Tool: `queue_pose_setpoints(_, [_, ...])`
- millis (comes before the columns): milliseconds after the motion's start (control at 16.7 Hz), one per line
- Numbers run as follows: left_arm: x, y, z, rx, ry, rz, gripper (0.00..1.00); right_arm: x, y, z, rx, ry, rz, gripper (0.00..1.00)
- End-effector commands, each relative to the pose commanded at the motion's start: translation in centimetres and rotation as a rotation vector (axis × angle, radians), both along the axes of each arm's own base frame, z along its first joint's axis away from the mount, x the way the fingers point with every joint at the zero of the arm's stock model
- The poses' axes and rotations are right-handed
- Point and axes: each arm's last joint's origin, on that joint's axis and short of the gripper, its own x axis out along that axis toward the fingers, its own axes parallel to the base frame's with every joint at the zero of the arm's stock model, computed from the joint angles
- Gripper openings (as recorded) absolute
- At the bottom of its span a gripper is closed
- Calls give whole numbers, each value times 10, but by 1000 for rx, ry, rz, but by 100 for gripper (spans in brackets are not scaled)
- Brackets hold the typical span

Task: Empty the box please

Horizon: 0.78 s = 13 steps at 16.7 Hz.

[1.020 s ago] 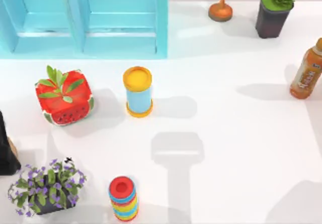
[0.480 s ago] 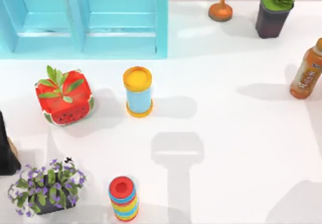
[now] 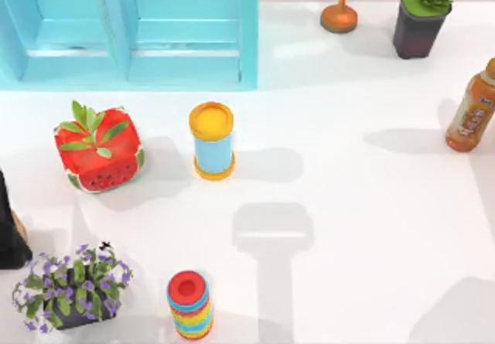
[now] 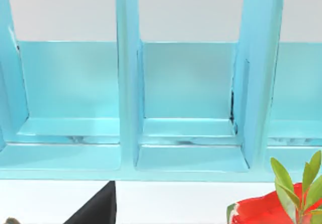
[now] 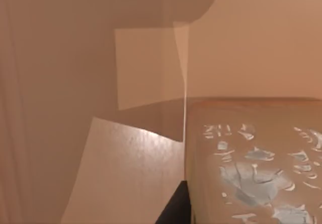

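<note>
Table (image 3: 348,228) seen from above: blue shelf box (image 3: 131,31) at back left, its bays look bare. Melon cube (image 3: 99,149), can (image 3: 212,141), ring stack (image 3: 189,305) stand apart in front. Can't tell either hand's state; L wrist cam faces the shelf, prob. to check it.

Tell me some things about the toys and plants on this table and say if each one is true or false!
1. The yellow-topped can stands upright. True.
2. The watermelon pot sits inside the blue shelf. False: it stands on the white table, in front of the shelf.
3. The orange bottle is at the table's right edge. True.
4. The purple flower plant is beside the trophy. False: it is at the near left; the trophy is at the far side.
5. The striped ring stack has a red top. True.
</note>
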Motion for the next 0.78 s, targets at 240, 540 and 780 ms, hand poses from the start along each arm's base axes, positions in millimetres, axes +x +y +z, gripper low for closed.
queue_pose_setpoints(240, [0, 0, 0, 0, 0, 0, 100, 3, -3, 10, -3, -5, -3, 0])
queue_pose_setpoints(540, [0, 0, 0, 0, 0, 0, 100, 7, -6, 68, 9, 16, -1, 0])
queue_pose_setpoints(780, [0, 0, 0, 0, 0, 0, 100, 2, -2, 118, 6, 12, -1, 0])
